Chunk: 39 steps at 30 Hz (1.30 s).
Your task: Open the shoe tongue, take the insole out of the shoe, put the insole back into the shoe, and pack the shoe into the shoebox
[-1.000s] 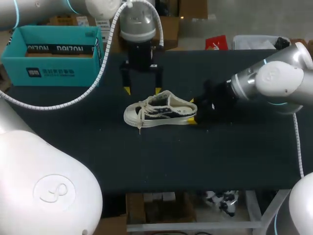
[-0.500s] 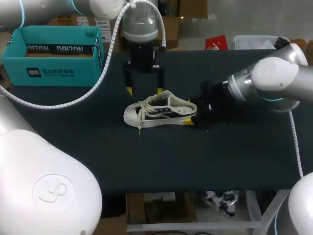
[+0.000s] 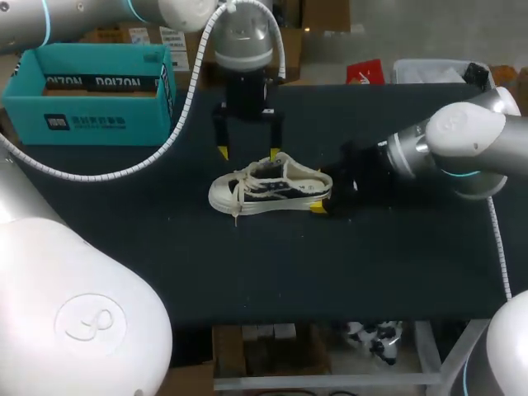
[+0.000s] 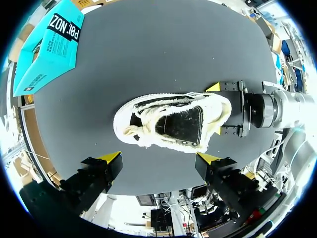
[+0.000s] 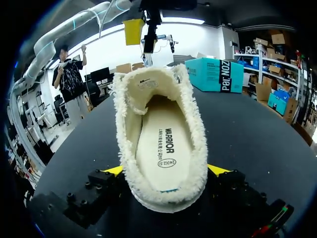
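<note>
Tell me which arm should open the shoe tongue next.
Left. The left gripper hangs open above the sneaker, with the sneaker's top straight ahead of it. The right gripper is open around the heel from behind, so it probably suits steadying the sneaker.

The cream canvas low-top shoe (image 3: 271, 186) has a woven cloth upper, a ribbed rubbery sole edge and shaggy fleece lining round its smooth pale printed insole (image 5: 163, 144). The black worktop (image 3: 330, 264) is matt and the teal cardboard shoebox (image 3: 91, 95) at its far left corner dull, while my left arm (image 3: 239, 41) and right arm (image 3: 462, 136) wear glossy shells.
</note>
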Tool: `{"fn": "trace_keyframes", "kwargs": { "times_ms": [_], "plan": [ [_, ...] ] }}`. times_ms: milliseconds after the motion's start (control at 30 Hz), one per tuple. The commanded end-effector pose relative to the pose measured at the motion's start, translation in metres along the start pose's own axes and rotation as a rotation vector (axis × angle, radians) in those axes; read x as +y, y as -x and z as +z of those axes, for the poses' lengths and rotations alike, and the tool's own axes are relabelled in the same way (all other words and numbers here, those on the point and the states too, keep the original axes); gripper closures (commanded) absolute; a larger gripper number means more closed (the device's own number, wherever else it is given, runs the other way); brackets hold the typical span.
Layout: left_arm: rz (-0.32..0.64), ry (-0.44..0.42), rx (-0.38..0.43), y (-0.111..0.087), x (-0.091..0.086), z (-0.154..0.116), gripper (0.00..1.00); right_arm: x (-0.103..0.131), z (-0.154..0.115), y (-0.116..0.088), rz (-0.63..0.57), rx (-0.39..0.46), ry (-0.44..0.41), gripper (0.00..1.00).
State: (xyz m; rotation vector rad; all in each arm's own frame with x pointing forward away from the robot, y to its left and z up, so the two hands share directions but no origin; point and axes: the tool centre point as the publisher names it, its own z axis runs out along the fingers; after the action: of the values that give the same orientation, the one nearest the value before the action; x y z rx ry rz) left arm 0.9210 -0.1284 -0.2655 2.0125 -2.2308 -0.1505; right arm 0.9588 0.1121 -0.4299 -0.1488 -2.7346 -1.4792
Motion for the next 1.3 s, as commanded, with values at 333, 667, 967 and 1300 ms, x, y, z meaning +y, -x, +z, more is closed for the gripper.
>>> {"fn": "trace_keyframes", "kwargs": {
  "times_ms": [333,667,967,1300],
  "plan": [
    [-0.039,-0.011,-0.093,-0.034,0.005,0.008,0.0,-0.001,0.008,-0.002,0.031,-0.066,-0.067,1.0],
    [-0.118,0.009,-0.145,-0.045,-0.019,0.027,0.07,-0.001,0.008,-0.002,0.031,-0.066,-0.067,1.0],
    [-0.101,-0.005,-0.169,-0.049,-0.024,0.034,0.07,-0.001,0.008,-0.002,0.031,-0.066,-0.067,1.0],
    [-0.121,0.016,-0.231,-0.051,-0.025,0.046,0.52,-0.001,0.008,-0.002,0.031,-0.066,-0.067,1.0]
  ]
}}
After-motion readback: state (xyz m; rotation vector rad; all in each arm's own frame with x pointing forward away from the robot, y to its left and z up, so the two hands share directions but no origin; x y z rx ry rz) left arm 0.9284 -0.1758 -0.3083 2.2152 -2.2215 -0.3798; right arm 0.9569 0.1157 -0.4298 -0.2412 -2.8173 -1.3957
